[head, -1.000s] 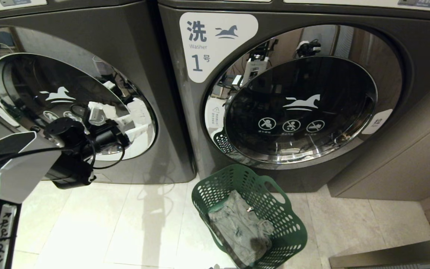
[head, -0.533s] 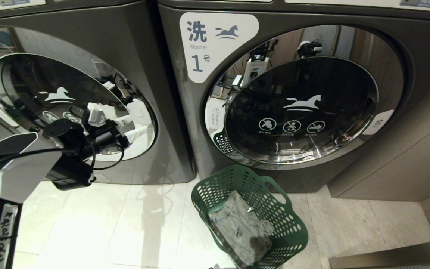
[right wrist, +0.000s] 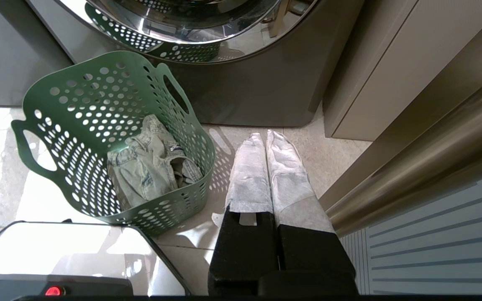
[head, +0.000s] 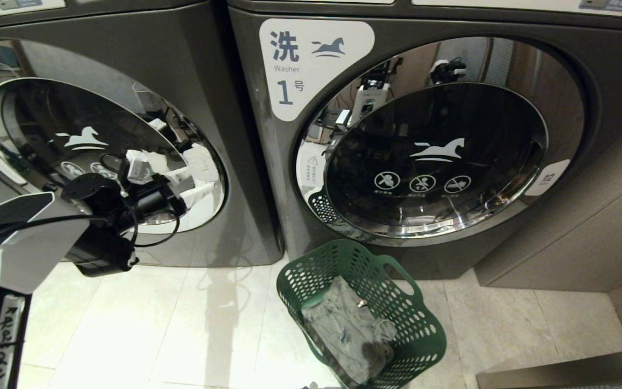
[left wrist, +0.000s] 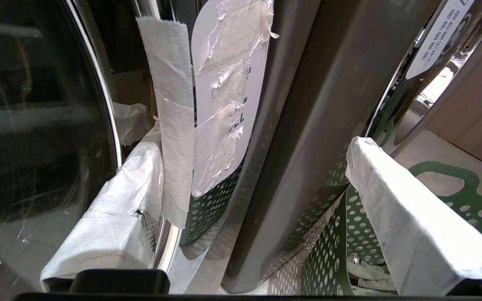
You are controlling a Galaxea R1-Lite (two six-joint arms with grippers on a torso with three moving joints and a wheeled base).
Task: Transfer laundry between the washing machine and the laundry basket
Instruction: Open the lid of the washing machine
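Note:
The washing machine (head: 203, 81) stands at the left of the head view, its round glass door (head: 73, 140) looking closed. My left gripper (head: 173, 175) is open at the door's right rim. In the left wrist view one wrapped finger (left wrist: 115, 209) lies over the glass. The other finger (left wrist: 408, 217) is out past the machine's side. A taped white label (left wrist: 224, 104) on the rim sits between them. The laundry basket (head: 424, 346) stands on the floor with the laundry (head: 338, 329) lying inside it. My right gripper (right wrist: 266, 136) is shut and empty above the floor beside the laundry basket (right wrist: 78, 96).
The machine labelled 1 (head: 316, 65) stands directly behind the basket with its door shut. A beige cabinet panel (head: 586, 232) fills the right side. A metal rail (right wrist: 425, 167) runs close to my right gripper. Pale floor tiles (head: 192, 324) lie before the left machine.

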